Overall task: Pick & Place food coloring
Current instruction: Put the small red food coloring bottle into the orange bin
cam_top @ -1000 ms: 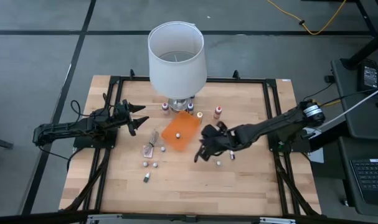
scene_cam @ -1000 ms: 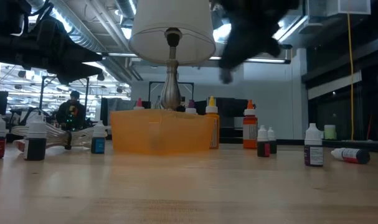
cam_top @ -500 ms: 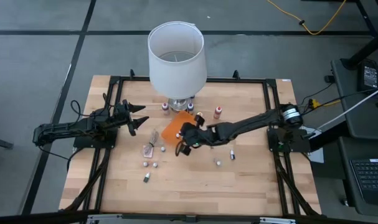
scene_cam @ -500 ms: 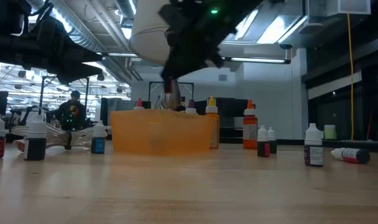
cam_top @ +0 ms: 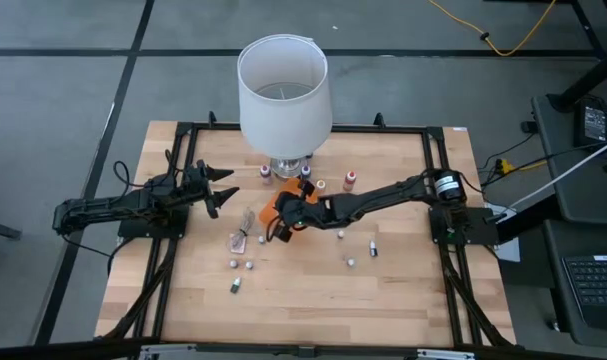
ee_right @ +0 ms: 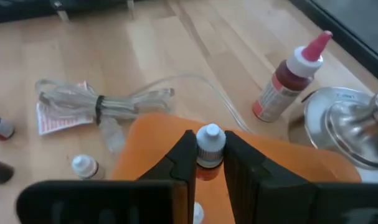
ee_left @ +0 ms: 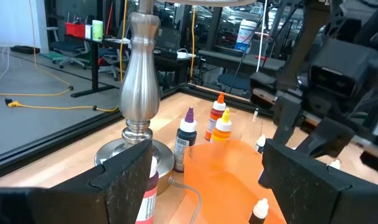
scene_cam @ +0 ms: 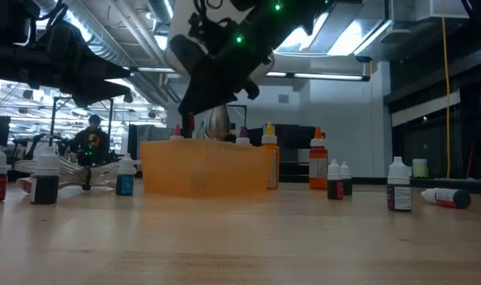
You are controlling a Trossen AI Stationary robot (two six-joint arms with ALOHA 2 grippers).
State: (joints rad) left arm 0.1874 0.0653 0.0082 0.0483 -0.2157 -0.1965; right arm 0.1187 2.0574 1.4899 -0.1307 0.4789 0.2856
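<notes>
The right gripper (ee_right: 208,163) hangs over the orange tray (cam_top: 273,214), its jaws pinched shut on a little white-capped bottle (ee_right: 209,144). The left gripper (cam_top: 223,183) waits near the worktop's (cam_top: 383,290) left edge, jaws wide open and empty.

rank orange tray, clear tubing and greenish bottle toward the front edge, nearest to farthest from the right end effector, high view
1. Flat orange plastic tray: directly under the right end effector, which grips a white-capped bottle.
2. Coiled clear plastic tubing: beside it, toward the left arm.
3. Small greenish dropper bottle: toward the front edge.
</notes>
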